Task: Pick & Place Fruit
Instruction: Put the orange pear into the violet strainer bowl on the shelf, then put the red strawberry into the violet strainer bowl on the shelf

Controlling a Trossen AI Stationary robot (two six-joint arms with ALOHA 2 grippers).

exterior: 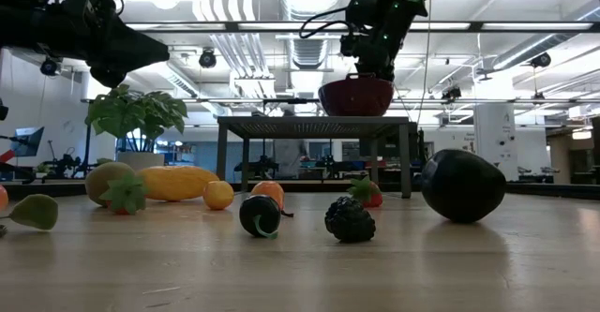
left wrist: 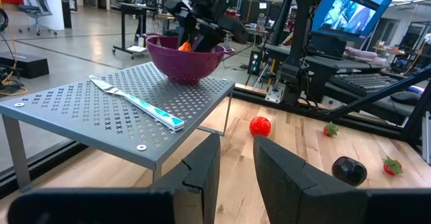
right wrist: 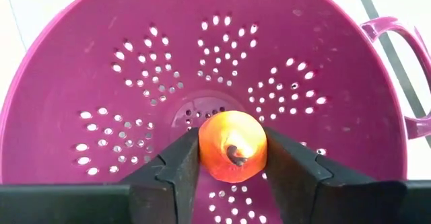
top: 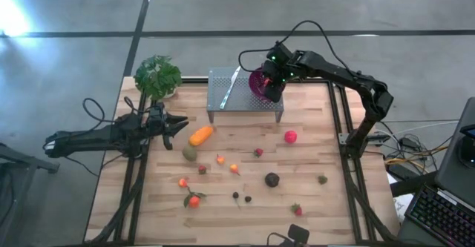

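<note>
- From overhead the right gripper (top: 272, 80) hides most of the purple colander (top: 257, 81) on the metal stand (top: 223, 91); only a bit of what it carries can be seen from there.
- Its wrist camera shows it: an orange fruit piece (right wrist: 233, 147) pinched between both fingers, above the colander's perforated floor.
- The piece is rounded and glossy, its dark stem end facing the camera; its long axis can't be judged.
- The left gripper (top: 180, 124) hovers beside the elongated orange fruit (top: 200, 135), which lies slantwise on the table (top: 312, 202); its fingers stand slightly apart on nothing.
- A knife (left wrist: 138, 102) lies on the stand.
</note>
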